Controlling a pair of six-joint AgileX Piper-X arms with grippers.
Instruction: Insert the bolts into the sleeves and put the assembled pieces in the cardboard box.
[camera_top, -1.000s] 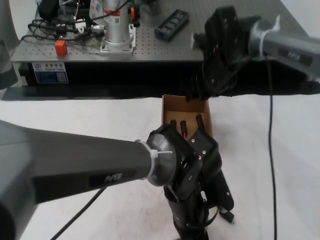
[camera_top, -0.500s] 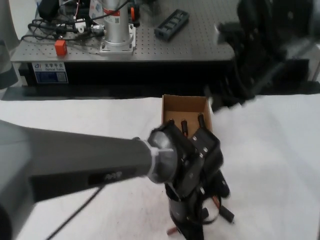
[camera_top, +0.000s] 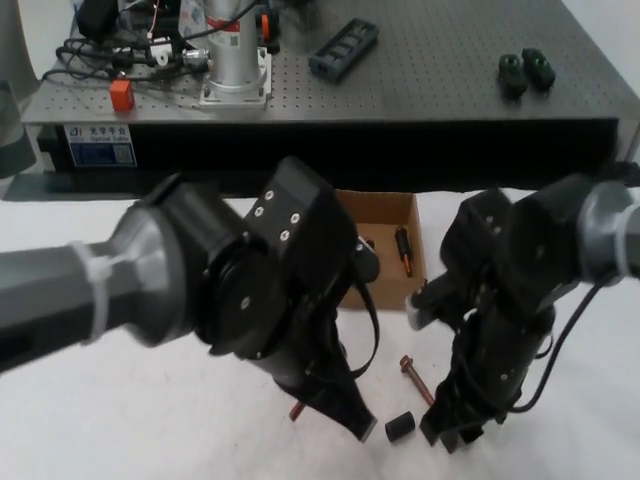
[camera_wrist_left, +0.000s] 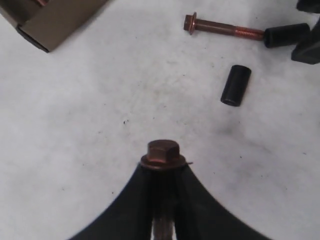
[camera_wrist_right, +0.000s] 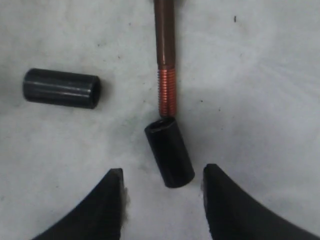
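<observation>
My left gripper (camera_wrist_left: 161, 169) is shut on a copper bolt (camera_wrist_left: 160, 152), its hex head sticking out past the fingertips above the white cloth. The same gripper (camera_top: 345, 405) hangs in front of the cardboard box (camera_top: 383, 208). My right gripper (camera_wrist_right: 162, 172) is open and low over the cloth, with a black sleeve (camera_wrist_right: 170, 151) lying between its fingers. A loose bolt (camera_wrist_right: 165, 60) touches that sleeve's mouth with its threaded end. A second sleeve (camera_wrist_right: 61, 88) lies off to one side, also seen as a sleeve (camera_top: 400, 427) beside the right gripper (camera_top: 450, 432). Assembled pieces (camera_top: 404, 250) lie in the box.
An optical bench (camera_top: 420, 90) runs along the back with a metal post (camera_top: 232, 50), a red block (camera_top: 121, 95), cables, a black tray (camera_top: 343, 48) and two black knobs (camera_top: 526, 70). Its dark front edge stands just behind the box. White cloth (camera_top: 150, 430) covers the working surface.
The right arm swung down from high at the back right to the cloth by the loose bolt and sleeves. The left arm pulled back and leftward with a bolt, uncovering the loose parts.
</observation>
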